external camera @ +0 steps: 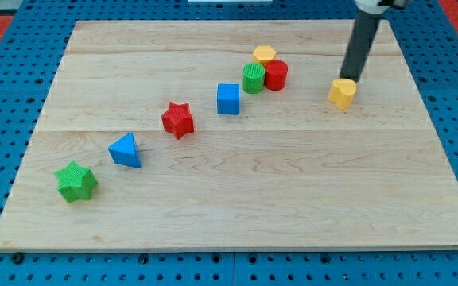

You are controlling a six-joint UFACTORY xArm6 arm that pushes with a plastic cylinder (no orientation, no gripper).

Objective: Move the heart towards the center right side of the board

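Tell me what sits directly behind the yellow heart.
My tip stands just behind the yellow heart, toward the view's top, apparently touching it. The rod hides a strip of the board behind it.

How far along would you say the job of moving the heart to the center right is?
Nearly done: the yellow heart already sits on the board's right side, slightly above mid-height. In hand: my tip touches its upper edge. Left: perhaps a small nudge toward the view's bottom right.

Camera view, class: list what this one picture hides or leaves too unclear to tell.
- My tip: whether it touches the yellow heart just below it; too close to tell.
- Arm above the rod: cut off by the view's top edge.
- Green cylinder and red cylinder: any gap between them, too small.
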